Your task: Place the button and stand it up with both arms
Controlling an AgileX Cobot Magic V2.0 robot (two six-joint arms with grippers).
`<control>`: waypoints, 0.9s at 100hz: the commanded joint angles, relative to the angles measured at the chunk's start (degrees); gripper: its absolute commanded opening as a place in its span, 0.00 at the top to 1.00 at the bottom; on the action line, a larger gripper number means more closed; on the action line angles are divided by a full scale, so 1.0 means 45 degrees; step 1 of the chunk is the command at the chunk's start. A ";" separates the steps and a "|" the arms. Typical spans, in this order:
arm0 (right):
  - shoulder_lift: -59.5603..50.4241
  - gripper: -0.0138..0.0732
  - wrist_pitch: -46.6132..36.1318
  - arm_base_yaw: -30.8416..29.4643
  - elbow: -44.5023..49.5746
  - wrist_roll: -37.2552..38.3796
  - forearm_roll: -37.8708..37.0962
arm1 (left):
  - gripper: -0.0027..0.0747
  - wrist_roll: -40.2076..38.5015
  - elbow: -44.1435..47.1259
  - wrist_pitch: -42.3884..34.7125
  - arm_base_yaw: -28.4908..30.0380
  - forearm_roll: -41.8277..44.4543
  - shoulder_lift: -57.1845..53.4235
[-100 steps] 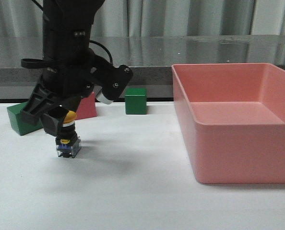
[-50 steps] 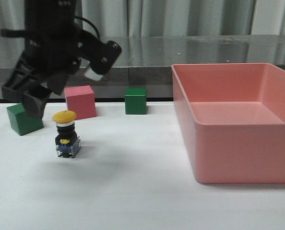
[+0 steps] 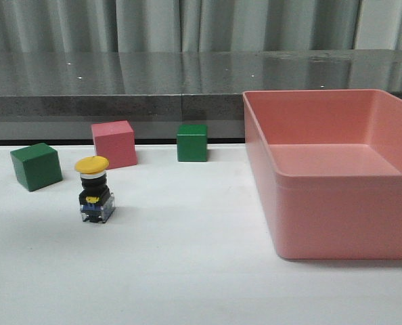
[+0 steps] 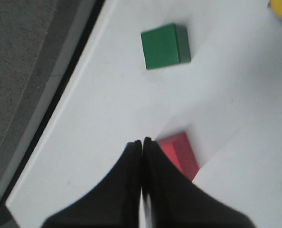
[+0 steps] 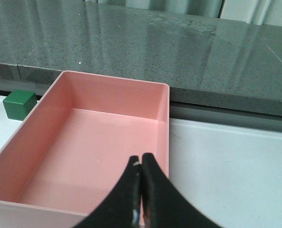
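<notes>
On the white table (image 3: pixel 187 271), toward its left side, the button (image 3: pixel 95 191) stands upright on its clear base block, yellow mushroom cap on top, with nothing touching it. It sits just in front of the pink cube (image 3: pixel 114 143), with one green cube (image 3: pixel 36 166) off to its left and another green cube (image 3: pixel 191 142) farther back toward the middle. The large pink bin (image 3: pixel 329 169) lies well apart on the right and holds nothing that can be seen.

Judging by its build, the button is light and rigid, a little top-heavy under that broad cap, so a sideways nudge could tip it. The black body below the silver collar looks like the safest place to pinch; the smooth domed cap would likely slip, and the clear base seems narrow for a firm hold.

Neither arm shows in the front view. The left gripper (image 4: pixel 142 156) hangs above the table near the pink cube with its jaws pressed together and holding nothing; a yellow sliver at the frame's corner is probably the button's cap, though too little shows to be sure. The right gripper (image 5: pixel 141 173) hovers over the near edge of the bin, jaws likewise closed and empty.

With the button standing free, the task looks essentially complete.
</notes>
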 commanded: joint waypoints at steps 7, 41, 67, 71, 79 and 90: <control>0.0092 0.97 -0.1075 -0.0056 -0.0346 -0.0029 -0.0177 | 0.99 -0.0226 0.0461 -0.2817 0.1046 -0.2751 -0.2155; 0.0092 0.97 -0.1075 -0.0056 -0.0346 -0.0029 -0.0177 | 0.99 -0.0226 0.5852 -0.7416 0.1616 -0.6128 -0.6896; 0.0092 0.97 -0.1075 -0.0056 -0.0346 -0.0029 -0.0177 | 0.99 -0.0226 1.0306 -1.0289 0.1616 -0.7402 -1.0540; 0.0092 0.97 -0.1075 -0.0056 -0.0346 -0.0029 -0.0177 | 0.99 -0.0226 1.0752 -1.0683 0.1616 -0.7576 -1.1055; 0.0092 0.97 -0.1075 -0.0056 -0.0346 -0.0029 -0.0177 | 0.99 -0.0226 1.1622 -1.1197 0.1616 -0.7773 -1.1847; 0.0092 0.97 -0.1075 -0.0056 -0.0346 -0.0029 -0.0177 | 0.99 -0.0226 1.2159 -1.1197 0.1616 -0.7773 -1.2624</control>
